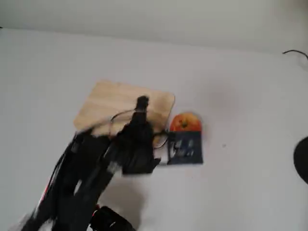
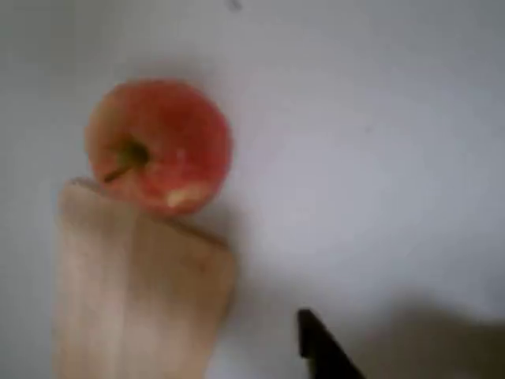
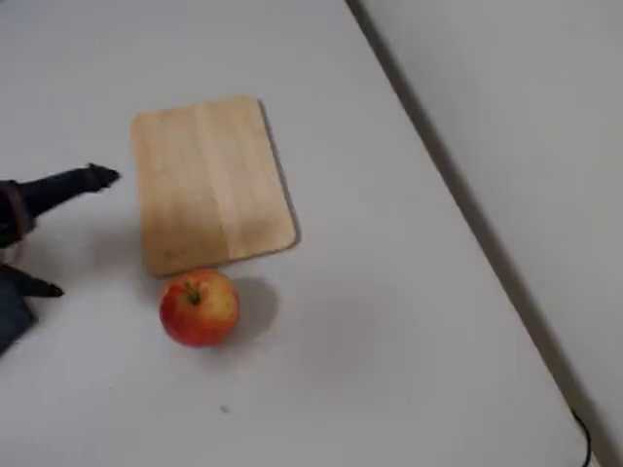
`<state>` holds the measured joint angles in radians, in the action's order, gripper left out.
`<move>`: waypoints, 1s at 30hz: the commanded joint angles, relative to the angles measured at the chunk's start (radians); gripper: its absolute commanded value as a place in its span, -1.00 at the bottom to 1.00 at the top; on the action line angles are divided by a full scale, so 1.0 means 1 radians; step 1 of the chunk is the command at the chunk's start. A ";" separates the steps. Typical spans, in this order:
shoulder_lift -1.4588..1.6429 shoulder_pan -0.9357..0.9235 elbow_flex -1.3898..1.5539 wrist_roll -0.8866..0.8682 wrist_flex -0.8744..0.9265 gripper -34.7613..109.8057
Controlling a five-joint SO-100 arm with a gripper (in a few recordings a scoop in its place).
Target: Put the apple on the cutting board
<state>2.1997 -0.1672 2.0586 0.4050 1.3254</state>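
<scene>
The small red and yellow apple (image 1: 185, 122) (image 3: 199, 307) (image 2: 158, 146) rests on the white table, just off a short edge of the light wooden cutting board (image 1: 115, 103) (image 3: 209, 185) (image 2: 134, 292). Whether it touches the board cannot be told. My black gripper (image 1: 163, 124) (image 3: 74, 233) is open wide and holds nothing. In both fixed views it hovers beside the board and the apple. The wrist view looks down on the apple, with one dark fingertip (image 2: 316, 347) at the bottom.
The white table runs to a wall, and its far edge (image 3: 458, 195) crosses one fixed view diagonally. A thin dark cable (image 1: 294, 52) and a dark round object (image 1: 303, 166) sit at the right edge of a fixed view. Open table lies right of the apple.
</scene>
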 commanded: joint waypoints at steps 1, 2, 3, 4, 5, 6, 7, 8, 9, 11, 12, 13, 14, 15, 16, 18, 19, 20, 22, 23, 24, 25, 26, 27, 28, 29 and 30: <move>-0.414 0.005 -0.426 -0.063 0.138 0.49; -0.506 0.003 -0.515 -0.075 0.181 0.50; -0.591 0.002 -0.598 -0.087 0.219 0.51; -0.664 0.002 -0.667 -0.098 0.252 0.51; -0.726 0.002 -0.721 -0.107 0.273 0.51; -0.779 0.000 -0.769 -0.112 0.287 0.51; -0.831 -0.003 -0.813 -0.115 0.298 0.51; -0.884 -0.006 -0.853 -0.118 0.304 0.51; -0.934 -0.014 -0.891 -0.121 0.311 0.51; -1.028 -0.026 -0.953 -0.124 0.318 0.51; -1.071 -0.032 -0.983 -0.126 0.319 0.51; -1.106 -0.038 -1.008 -0.127 0.318 0.51; -1.141 -0.043 -1.034 -0.127 0.316 0.51; -1.177 -0.049 -1.066 -0.127 0.316 0.51; -1.212 -0.054 -1.100 -0.127 0.324 0.51; -1.266 -0.063 -1.143 -0.127 0.325 0.46; -1.285 -0.066 -1.158 -0.127 0.325 0.37; -1.302 -0.066 -1.170 -0.127 0.325 0.31; -1.316 -0.064 -1.178 -0.137 0.321 0.12; -1.319 -0.063 -1.183 -0.140 0.319 0.02; -1.322 -0.060 -1.187 -0.146 0.319 -0.10; -1.324 -0.060 -1.193 -0.156 0.319 -0.21; -1.325 -0.058 -1.200 -0.169 0.319 -0.31; -1.328 -0.057 -1.209 -0.178 0.321 -0.39; -1.333 -0.055 -1.220 -0.183 0.324 -0.42; -1.336 -0.052 -1.226 -0.184 0.325 -0.44; -1.336 -0.051 -1.229 -0.184 0.325 -0.45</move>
<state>0.8713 -0.2270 0.8590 0.2393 1.6521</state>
